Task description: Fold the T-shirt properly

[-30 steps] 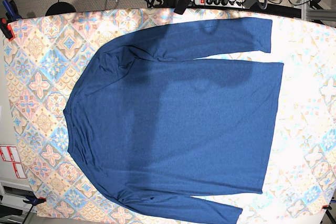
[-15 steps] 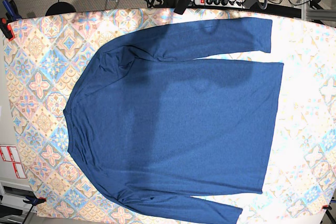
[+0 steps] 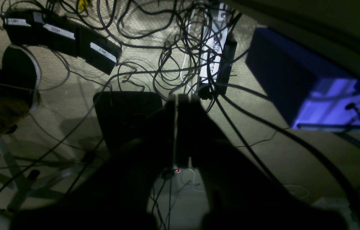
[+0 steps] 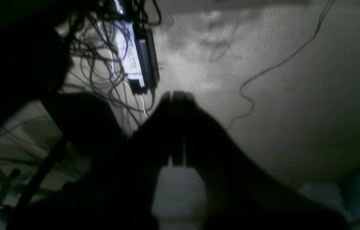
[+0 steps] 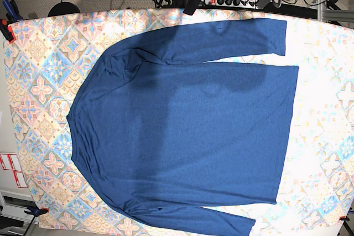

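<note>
Pastel patterned tablecloth (image 5: pixel 38 81) fills our base view, and one T-shirt (image 5: pixel 188 131) lies spread flat across it, neck toward nine o'clock, two sleeves along the twelve and six o'clock edges. We see both arms off the table, pointing at cabled floor. Left gripper (image 3: pixel 178 99) has its fingers pressed together, empty; right gripper (image 4: pixel 175 95) likewise (dim, but no gap). Labels on the black boxes (image 3: pixel 62 41) are unreadable.

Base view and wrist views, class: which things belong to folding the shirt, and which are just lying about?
Job:
T-shirt, spread flat
left tool, shut
right tool, shut

Lying about:
patterned tablecloth
power strip
floor cables
blue box
</note>
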Robot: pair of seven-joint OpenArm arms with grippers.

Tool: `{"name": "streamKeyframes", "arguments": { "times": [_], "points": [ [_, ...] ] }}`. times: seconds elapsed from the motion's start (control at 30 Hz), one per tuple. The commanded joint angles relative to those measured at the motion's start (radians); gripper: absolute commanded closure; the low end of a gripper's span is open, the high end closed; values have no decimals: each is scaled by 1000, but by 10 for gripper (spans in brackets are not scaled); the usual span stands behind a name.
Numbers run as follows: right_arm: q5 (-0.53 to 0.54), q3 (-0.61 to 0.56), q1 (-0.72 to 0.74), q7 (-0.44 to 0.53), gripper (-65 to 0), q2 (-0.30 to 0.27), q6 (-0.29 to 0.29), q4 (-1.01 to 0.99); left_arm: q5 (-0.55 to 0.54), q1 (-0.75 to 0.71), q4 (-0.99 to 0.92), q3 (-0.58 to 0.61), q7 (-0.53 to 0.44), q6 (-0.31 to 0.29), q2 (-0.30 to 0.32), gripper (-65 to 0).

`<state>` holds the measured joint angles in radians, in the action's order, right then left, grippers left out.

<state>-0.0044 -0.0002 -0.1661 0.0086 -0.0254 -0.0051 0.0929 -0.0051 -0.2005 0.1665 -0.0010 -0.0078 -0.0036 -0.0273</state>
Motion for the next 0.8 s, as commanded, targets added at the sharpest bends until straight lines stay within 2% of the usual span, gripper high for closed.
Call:
{"name": "streamKeyframes", "arguments": {
  "times": [0.0,0.43,0.77],
  "points": [
    [-4,-2,-19,-2,-3,-5,-2,1,-2,-17,29,-1,4,1,10,0],
    [-4,-2,-178,-2,-3,-49,-2,196,9,-242,290,6,6,1,89,0],
    [-1,7,-385,-2,-2,-87,-2,505,9,-485,651,6,6,1,89,0]
  ]
}}
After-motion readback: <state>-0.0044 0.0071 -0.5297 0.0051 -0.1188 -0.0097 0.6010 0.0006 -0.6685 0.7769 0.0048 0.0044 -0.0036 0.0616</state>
